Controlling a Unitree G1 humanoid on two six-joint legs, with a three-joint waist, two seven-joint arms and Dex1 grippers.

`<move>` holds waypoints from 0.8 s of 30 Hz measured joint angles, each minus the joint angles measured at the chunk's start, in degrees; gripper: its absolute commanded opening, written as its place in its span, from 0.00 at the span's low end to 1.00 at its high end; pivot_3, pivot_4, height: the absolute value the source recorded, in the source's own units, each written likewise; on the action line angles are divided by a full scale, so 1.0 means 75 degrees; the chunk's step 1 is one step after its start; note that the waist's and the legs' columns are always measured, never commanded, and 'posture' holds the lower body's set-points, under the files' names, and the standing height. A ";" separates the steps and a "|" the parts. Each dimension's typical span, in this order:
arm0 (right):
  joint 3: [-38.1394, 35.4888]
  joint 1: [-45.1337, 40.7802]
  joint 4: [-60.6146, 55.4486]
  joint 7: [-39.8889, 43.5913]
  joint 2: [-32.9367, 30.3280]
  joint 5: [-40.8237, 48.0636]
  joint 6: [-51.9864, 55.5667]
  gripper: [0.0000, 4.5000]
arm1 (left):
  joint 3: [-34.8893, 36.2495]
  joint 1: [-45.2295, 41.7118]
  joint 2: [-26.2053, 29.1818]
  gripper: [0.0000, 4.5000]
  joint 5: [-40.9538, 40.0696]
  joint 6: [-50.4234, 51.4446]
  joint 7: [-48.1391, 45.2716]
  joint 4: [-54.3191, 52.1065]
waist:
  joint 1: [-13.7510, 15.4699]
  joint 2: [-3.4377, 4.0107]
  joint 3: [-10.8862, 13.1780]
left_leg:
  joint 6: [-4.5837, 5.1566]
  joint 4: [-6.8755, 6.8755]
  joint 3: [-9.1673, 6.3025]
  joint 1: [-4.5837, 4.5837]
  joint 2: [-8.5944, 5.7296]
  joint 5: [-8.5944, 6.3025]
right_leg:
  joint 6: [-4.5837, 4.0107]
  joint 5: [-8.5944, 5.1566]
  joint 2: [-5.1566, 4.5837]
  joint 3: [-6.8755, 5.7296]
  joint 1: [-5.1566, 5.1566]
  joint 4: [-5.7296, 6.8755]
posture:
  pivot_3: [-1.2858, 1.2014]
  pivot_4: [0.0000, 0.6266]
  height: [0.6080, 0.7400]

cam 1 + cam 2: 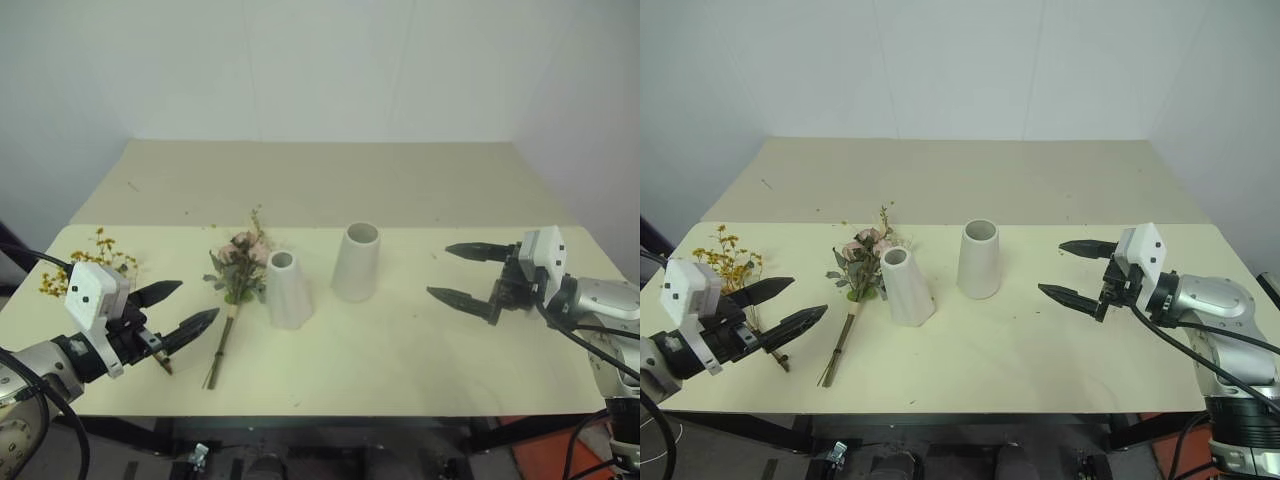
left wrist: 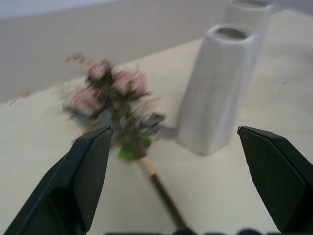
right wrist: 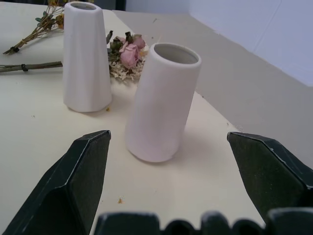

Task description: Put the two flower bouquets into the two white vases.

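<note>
Leftmost on the pale yellow bench [image 1: 400,370] lies the yellow spray [image 1: 95,262], its tiny blooms near the bench's left edge and well to the left of the narrow-mouthed vase [image 1: 288,290], which serves as the landmark for everything else. Just in front of that spray hangs the left tool [image 1: 178,313], its two black fingers spread wide with nothing between them, pointing across toward the landmark vase. Between this tool and the vase rests the rose bouquet [image 1: 238,268]: the pink heads, green leaves and white sprigs lie just beside the vase's left flank, and the bound stems [image 1: 220,350] run back toward the near edge of the bench. From the left wrist view the roses [image 2: 117,88] sit beside the same vase [image 2: 217,88]; whether leaves touch its wall I cannot tell. The narrow-mouthed vase stands on its base, tapering upward. Just to its right and slightly farther back stands the wide-mouthed vase [image 1: 357,261], apart from it, also on its base. Well to the right of both vases hovers the right tool [image 1: 468,272], fingers wide and empty, aimed back toward the wide-mouthed vase [image 3: 164,103].
</note>
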 measured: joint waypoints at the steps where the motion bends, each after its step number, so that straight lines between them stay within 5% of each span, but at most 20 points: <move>1: 0.0077 -0.0048 0.0059 0.0008 0.0021 -0.0005 0.0000 1.00 | -0.0034 -0.0180 0.0183 1.00 -0.0021 0.0579 0.0480 0.0000 | -0.0001 0.0000 0.0000 | 0.0000 0.0000 0.0000 0.0001 0.0000 0.0000 | 0.0000 0.0000 0.0000 0.0000 0.0000 0.0003 | 0.52 0.24 1.00; 10: 0.0475 -0.0608 0.0545 0.0378 0.0148 -0.0015 -0.0046 1.00 | -0.0403 -0.2629 0.0315 1.00 -0.0679 0.5564 0.3517 0.0392 | -0.0033 -0.0001 0.0000 | -0.0001 -0.0001 -0.0001 0.0002 -0.0004 0.0000 | 0.0003 0.0002 0.0000 0.0001 -0.0002 0.0004 | 0.52 0.24 1.00; 24: 0.0591 -0.1719 0.1589 0.1902 0.0129 -0.0011 -0.0416 1.00 | -0.0241 -0.2647 0.0075 1.00 -0.3690 0.5806 0.8312 0.2632 | 0.0011 0.0000 0.0000 | -0.0006 -0.0005 -0.0002 0.0005 -0.0007 -0.0002 | -0.0026 0.0019 -0.0006 0.0005 -0.0004 0.0006 | 0.52 0.24 1.00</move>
